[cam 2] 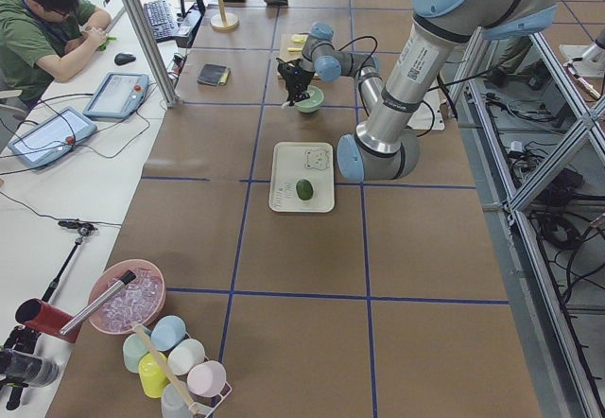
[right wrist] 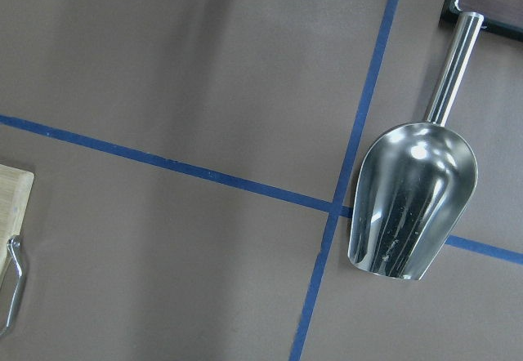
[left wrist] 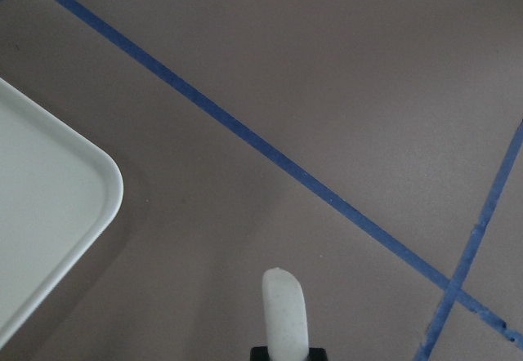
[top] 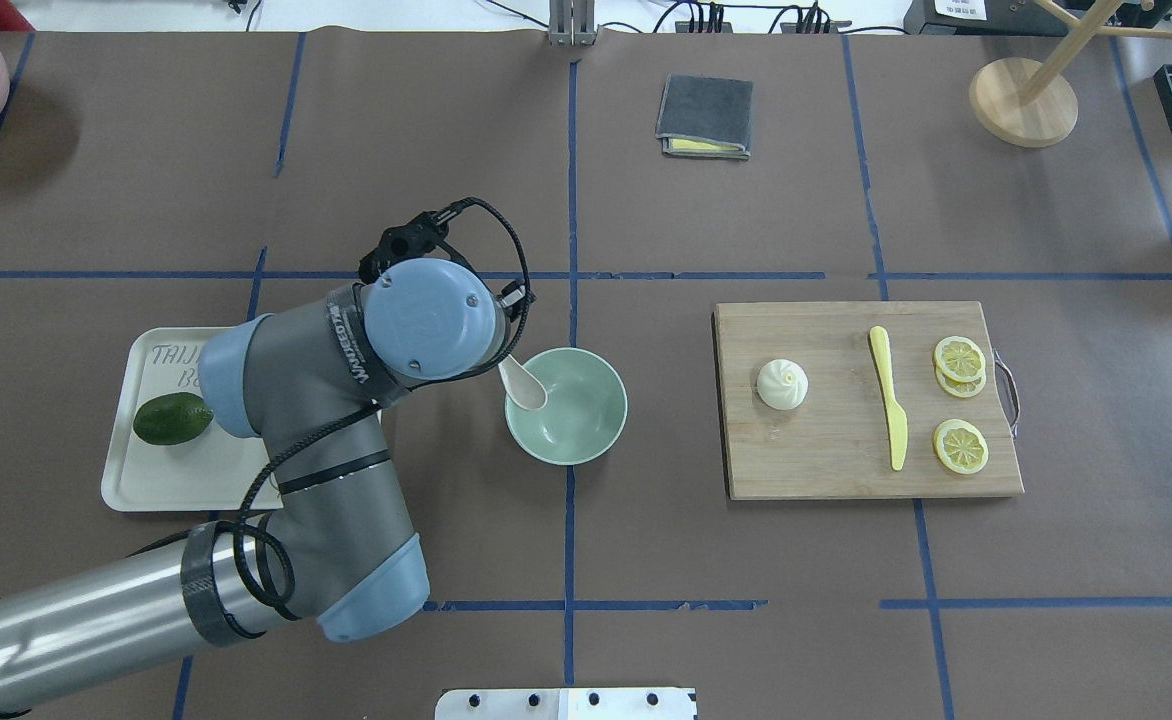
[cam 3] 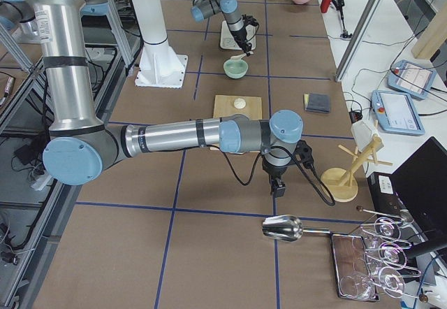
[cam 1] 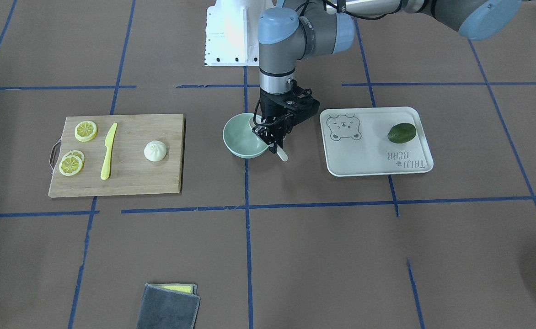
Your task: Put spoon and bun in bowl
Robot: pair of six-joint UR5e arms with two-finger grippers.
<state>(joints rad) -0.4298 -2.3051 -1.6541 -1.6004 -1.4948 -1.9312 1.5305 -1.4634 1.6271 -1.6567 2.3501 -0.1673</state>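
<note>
My left gripper is shut on the off-white spoon and holds it tilted over the near-left rim of the mint-green bowl. In the overhead view the spoon's scoop hangs over the bowl, and my wrist hides the fingers. The left wrist view shows the spoon's handle end pointing away. The white bun sits on the wooden cutting board, also seen in the front view. My right gripper shows only in the right side view, far from the bowl; I cannot tell if it is open.
The board also bears a yellow knife and lemon slices. A white tray with a dark green avocado lies left of the bowl. A grey cloth lies far off. A metal scoop lies under my right wrist.
</note>
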